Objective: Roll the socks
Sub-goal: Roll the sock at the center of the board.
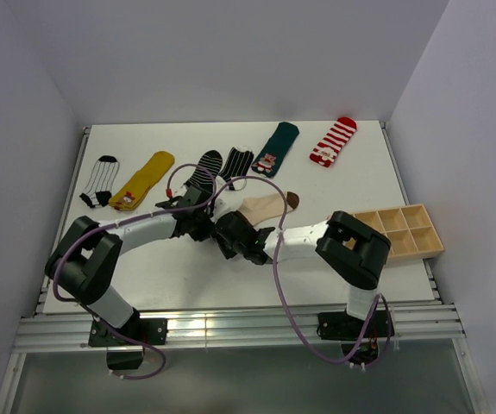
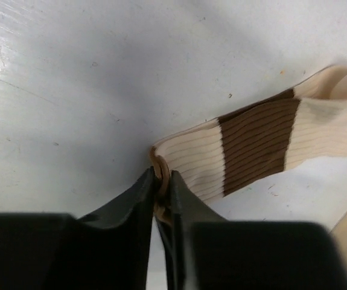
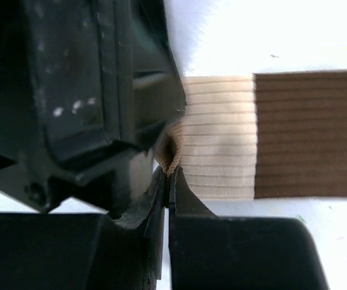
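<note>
A cream sock with brown bands (image 1: 265, 207) lies mid-table, its brown toe pointing to the back right. My left gripper (image 1: 210, 226) and right gripper (image 1: 230, 235) meet at its near end. The left wrist view shows the left gripper (image 2: 162, 176) shut on the sock's cream cuff edge (image 2: 188, 154). The right wrist view shows the right gripper (image 3: 171, 175) shut on the same cuff edge (image 3: 215, 139), with the left gripper's black body right beside it. The sock's near end is hidden under the grippers in the top view.
Along the back lie a black-and-white striped sock (image 1: 101, 179), a yellow sock (image 1: 144, 178), two black striped socks (image 1: 203, 167) (image 1: 237, 162), a dark green sock (image 1: 276, 147) and a red-and-white striped sock (image 1: 333, 141). A wooden compartment tray (image 1: 400, 230) sits at the right edge.
</note>
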You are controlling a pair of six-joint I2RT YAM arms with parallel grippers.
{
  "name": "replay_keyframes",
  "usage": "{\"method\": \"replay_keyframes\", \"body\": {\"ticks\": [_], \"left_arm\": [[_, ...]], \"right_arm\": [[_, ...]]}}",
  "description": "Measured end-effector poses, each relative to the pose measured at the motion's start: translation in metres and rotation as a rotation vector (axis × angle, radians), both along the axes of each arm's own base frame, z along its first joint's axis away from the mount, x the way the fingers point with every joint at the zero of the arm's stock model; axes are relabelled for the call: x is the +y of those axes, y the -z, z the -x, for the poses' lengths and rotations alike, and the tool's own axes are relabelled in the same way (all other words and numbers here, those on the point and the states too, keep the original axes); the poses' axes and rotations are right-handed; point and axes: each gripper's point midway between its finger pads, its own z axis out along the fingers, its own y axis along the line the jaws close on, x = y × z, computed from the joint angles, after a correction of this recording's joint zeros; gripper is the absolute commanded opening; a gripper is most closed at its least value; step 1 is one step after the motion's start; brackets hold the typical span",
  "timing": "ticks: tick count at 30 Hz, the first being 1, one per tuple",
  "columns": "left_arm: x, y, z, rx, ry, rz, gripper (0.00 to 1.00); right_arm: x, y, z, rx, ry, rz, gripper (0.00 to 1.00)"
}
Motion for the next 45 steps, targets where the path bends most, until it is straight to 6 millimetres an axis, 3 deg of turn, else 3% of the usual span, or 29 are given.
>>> {"method": "replay_keyframes", "body": {"ticks": [4,5,8,12,15,19,26,37,41,45], "left_arm": [[0.008,0.0,0.002,-0.03,-0.016,0.019,0.47],[0.011,-0.001,0.004,-0.041,-0.021,0.02,0.58],[0.019,-0.01,0.01,-0.086,-0.037,0.038,0.67],[0.021,-0.029,0.005,-0.189,-0.055,0.087,0.64],[0.022,-0.035,0.006,-0.254,-0.053,0.132,0.61],[0.023,-0.025,0.012,-0.268,-0.04,0.149,0.57],[0.019,-0.006,0.016,-0.253,-0.021,0.164,0.44],[0.007,0.005,0.002,-0.273,-0.008,0.188,0.4],[0.0,0.004,-0.006,-0.282,-0.007,0.195,0.36],[-0.001,0.009,-0.009,-0.269,-0.014,0.19,0.2]], "right_arm": [[0.007,-0.002,0.004,0.122,-0.065,-0.099,0.0],[0.006,-0.002,0.003,0.158,-0.073,-0.127,0.0],[0.0,-0.008,-0.007,0.277,-0.065,-0.231,0.0],[-0.008,-0.015,-0.02,0.411,-0.044,-0.372,0.0],[-0.007,-0.01,-0.016,0.53,-0.043,-0.446,0.0],[-0.004,-0.002,-0.005,0.678,-0.046,-0.519,0.0],[-0.005,-0.001,-0.005,0.812,-0.014,-0.616,0.0],[-0.007,0.0,-0.004,0.924,0.005,-0.686,0.0],[-0.008,0.001,-0.004,0.926,0.007,-0.681,0.11],[-0.009,0.001,-0.005,0.924,0.007,-0.665,0.28]]}}
